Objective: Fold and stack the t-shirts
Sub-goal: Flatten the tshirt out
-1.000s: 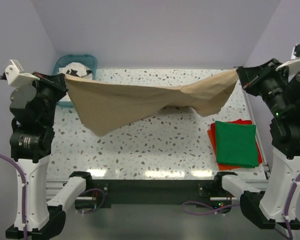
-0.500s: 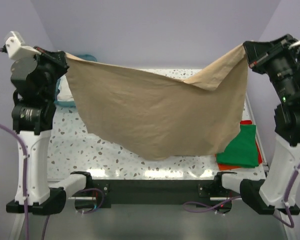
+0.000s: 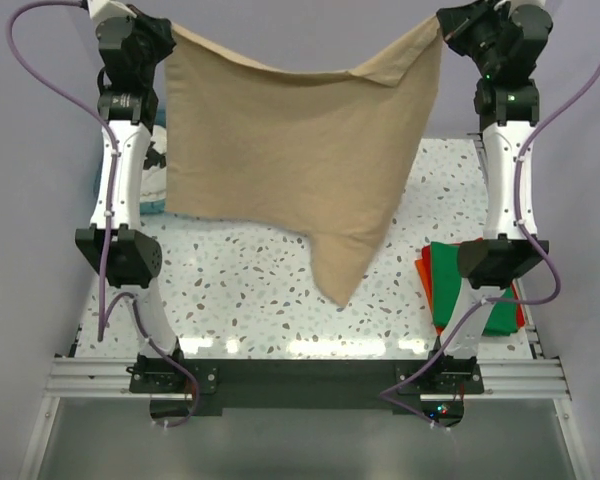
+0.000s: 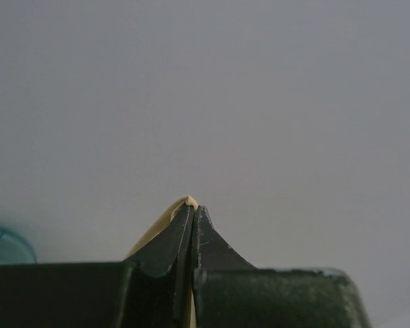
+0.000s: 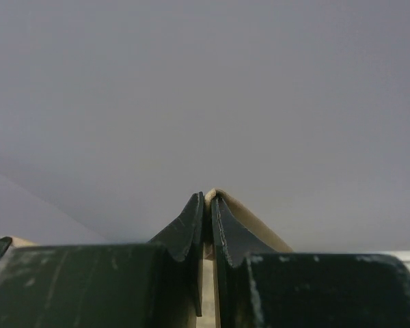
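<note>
The tan t-shirt [image 3: 300,150] hangs spread between both grippers, high above the table, its lowest corner near the table's middle. My left gripper [image 3: 165,30] is shut on its upper left corner; a sliver of tan cloth [image 4: 184,201] shows at the closed tips [image 4: 192,208]. My right gripper [image 3: 442,25] is shut on the upper right corner, with cloth [image 5: 222,197] pinched at its tips [image 5: 206,198]. A folded green t-shirt [image 3: 485,300] lies on a folded red-orange t-shirt [image 3: 423,275] at the right of the table, partly behind the right arm. The white printed t-shirt is partly hidden.
The teal basket [image 3: 152,195] sits at the back left, mostly hidden by the left arm and the hanging shirt; its rim also shows in the left wrist view [image 4: 7,246]. The speckled table [image 3: 240,290] lies below. Both arms stand stretched upward.
Both arms have moved toward the back, keeping the tan shirt high over the table, hanging full length in the air.
</note>
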Robot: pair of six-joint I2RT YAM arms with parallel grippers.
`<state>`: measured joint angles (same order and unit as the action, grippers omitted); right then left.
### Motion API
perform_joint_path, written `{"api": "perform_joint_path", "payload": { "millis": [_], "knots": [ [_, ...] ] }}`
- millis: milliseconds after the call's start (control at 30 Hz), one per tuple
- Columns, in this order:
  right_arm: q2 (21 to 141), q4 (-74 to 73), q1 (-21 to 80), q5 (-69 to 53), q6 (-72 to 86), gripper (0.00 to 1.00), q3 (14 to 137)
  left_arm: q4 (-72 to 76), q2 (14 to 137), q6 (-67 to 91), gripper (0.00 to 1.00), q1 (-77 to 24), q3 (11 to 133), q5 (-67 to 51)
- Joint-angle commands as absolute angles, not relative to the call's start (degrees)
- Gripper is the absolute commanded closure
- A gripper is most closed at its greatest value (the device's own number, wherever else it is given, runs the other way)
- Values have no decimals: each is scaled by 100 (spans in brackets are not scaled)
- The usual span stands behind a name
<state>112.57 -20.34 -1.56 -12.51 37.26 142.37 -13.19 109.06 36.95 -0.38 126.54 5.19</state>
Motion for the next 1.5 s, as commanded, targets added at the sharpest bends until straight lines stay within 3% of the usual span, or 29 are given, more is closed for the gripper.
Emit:
{"api": "perform_joint_path", "payload": {
  "millis": [0,200,333,667,900,1267,1467],
  "knots": [
    [10969,-485,-176,-906,3797,100,14889,-117,11381,3910,100,272,14044,28],
    [10355,377,-176,-782,3683,100,13818,764,11119,4219,100,589,13186,-202],
    [9476,826,-176,-817,3665,100,12167,870,10803,4324,100,791,12350,-360],
    [6989,370,-176,-932,3771,100,7223,1142,9133,4746,100,835,7935,-492],
    [5513,-947,-176,-1089,3621,100,4970,941,8079,4799,100,844,5497,-370],
    [4193,-2627,-167,-1582,3516,100,3059,-272,6461,5098,100,826,3044,491],
    [3219,-3506,-149,-1872,3480,100,2480,-992,5547,5159,100,835,2488,1133]
  ]
}}
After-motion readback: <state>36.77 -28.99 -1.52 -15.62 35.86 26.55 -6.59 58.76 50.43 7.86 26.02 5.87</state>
